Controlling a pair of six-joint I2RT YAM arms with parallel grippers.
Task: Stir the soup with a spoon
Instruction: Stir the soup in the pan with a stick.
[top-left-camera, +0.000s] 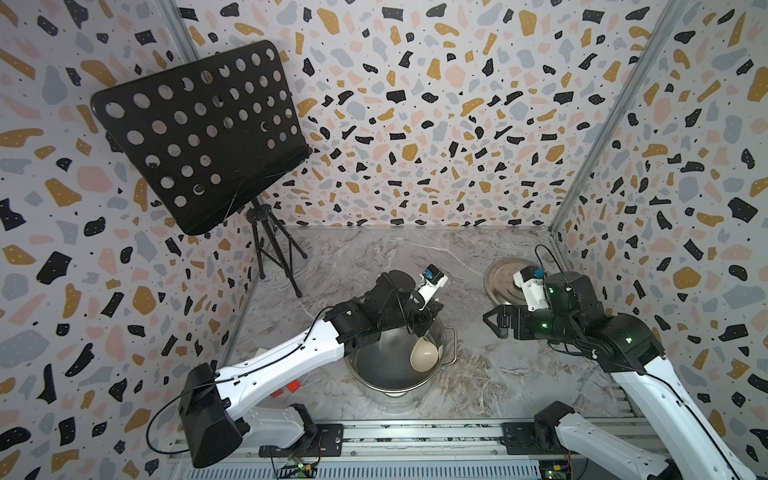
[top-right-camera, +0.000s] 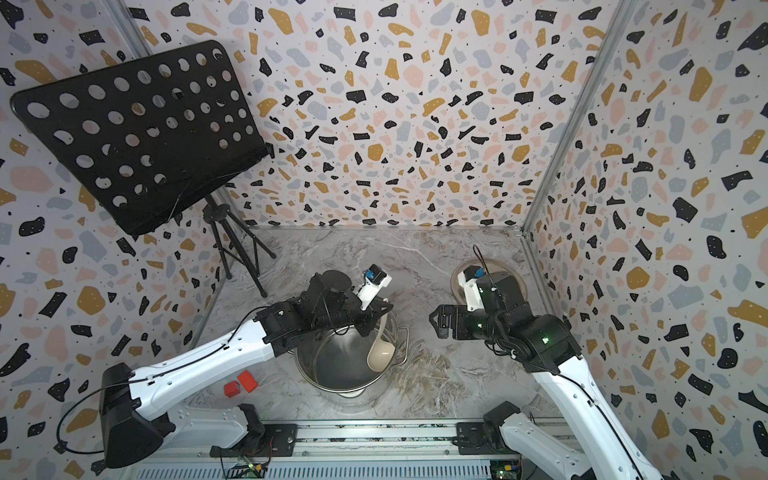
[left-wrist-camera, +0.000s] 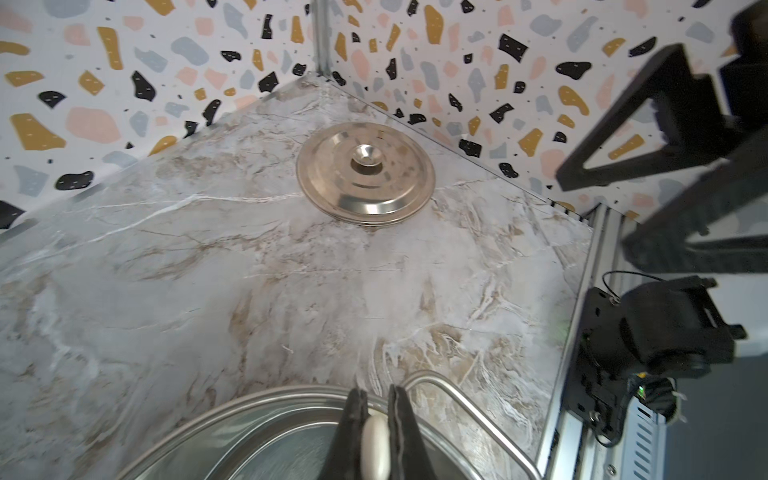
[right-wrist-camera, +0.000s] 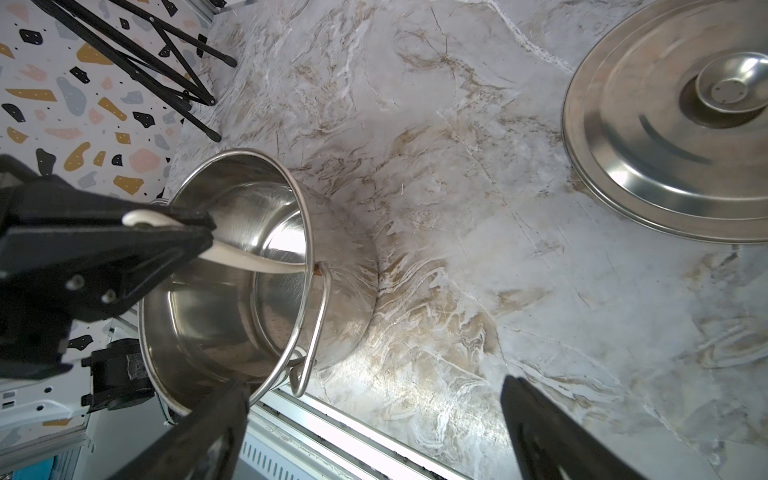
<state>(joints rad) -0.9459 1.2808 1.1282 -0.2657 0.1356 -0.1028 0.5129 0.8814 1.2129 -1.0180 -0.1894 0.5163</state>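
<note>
The steel pot (top-left-camera: 376, 363) (top-right-camera: 338, 365) (right-wrist-camera: 232, 328) stands at the front middle of the marble table. No soup shows; its inside is bare shiny steel. My left gripper (top-left-camera: 417, 328) (top-right-camera: 365, 328) (left-wrist-camera: 376, 392) (right-wrist-camera: 195, 232) hangs over the pot's far right rim, shut on the top of the handle of the cream spoon (top-left-camera: 424, 355) (top-right-camera: 380, 357) (left-wrist-camera: 374, 444) (right-wrist-camera: 253, 264). The spoon's bowl hangs inside the pot near the right wall. My right gripper (top-left-camera: 488, 320) (top-right-camera: 434, 322) (right-wrist-camera: 374, 384) stands open and empty, level with the rim, to the right of the pot.
A flat steel lid (top-left-camera: 498, 278) (top-right-camera: 456, 282) (left-wrist-camera: 365, 174) (right-wrist-camera: 665, 166) lies at the back right, partly under the right wrist. A black music stand (top-left-camera: 199, 133) on a tripod fills the back left corner. Two red blocks (top-right-camera: 241, 384) lie front left. A metal rail (top-left-camera: 415, 434) runs along the front edge.
</note>
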